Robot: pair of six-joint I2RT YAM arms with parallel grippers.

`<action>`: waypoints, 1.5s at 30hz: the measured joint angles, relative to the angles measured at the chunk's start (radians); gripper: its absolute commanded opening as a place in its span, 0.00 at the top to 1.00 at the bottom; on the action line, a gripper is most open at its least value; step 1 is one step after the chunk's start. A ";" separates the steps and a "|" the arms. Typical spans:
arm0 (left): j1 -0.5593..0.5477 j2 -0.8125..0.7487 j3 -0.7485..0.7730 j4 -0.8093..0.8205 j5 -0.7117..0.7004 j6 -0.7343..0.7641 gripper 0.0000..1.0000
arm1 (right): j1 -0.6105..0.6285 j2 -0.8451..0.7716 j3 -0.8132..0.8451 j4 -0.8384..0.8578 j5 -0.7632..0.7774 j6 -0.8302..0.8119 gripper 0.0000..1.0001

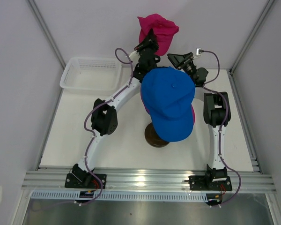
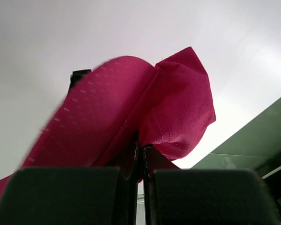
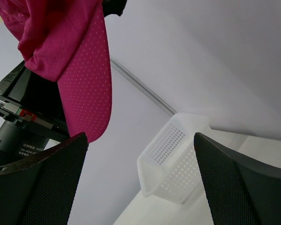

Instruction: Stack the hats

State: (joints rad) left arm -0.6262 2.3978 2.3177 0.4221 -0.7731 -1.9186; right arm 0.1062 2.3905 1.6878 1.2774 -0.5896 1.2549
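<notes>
A royal blue cap (image 1: 171,103) sits on top of the stack at the table's middle, brim toward the near edge, with a pink edge (image 1: 193,115) of a cap under it showing at its right. My left gripper (image 1: 149,41) is shut on a magenta pink cap (image 1: 158,29) and holds it high at the back, above and behind the stack. In the left wrist view the pink cap (image 2: 131,112) hangs from the closed jaws (image 2: 141,154). My right gripper (image 1: 181,60) is open and empty just behind the stack; its view shows the pink cap's brim (image 3: 86,89) at upper left.
A white mesh basket (image 1: 91,74) stands at the back left, also in the right wrist view (image 3: 178,164). A dark round base (image 1: 155,136) shows under the blue cap's brim. Grey walls close in both sides and the back.
</notes>
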 measured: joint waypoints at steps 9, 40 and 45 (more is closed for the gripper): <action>0.025 0.010 0.000 0.017 0.017 -0.026 0.99 | 0.041 0.125 0.187 0.006 0.036 0.027 0.02; 0.134 -0.096 -0.510 0.318 0.225 0.026 0.19 | -0.028 0.114 0.371 -0.041 -0.183 0.213 1.00; 0.252 -0.327 -0.903 0.484 0.367 0.214 0.04 | -0.144 -0.095 0.376 -0.546 -0.331 0.059 1.00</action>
State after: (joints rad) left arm -0.3744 2.0705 1.4143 0.9058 -0.4065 -1.7046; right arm -0.0380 2.2959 2.0640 0.7315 -0.9203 1.3140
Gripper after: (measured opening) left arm 0.938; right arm 0.020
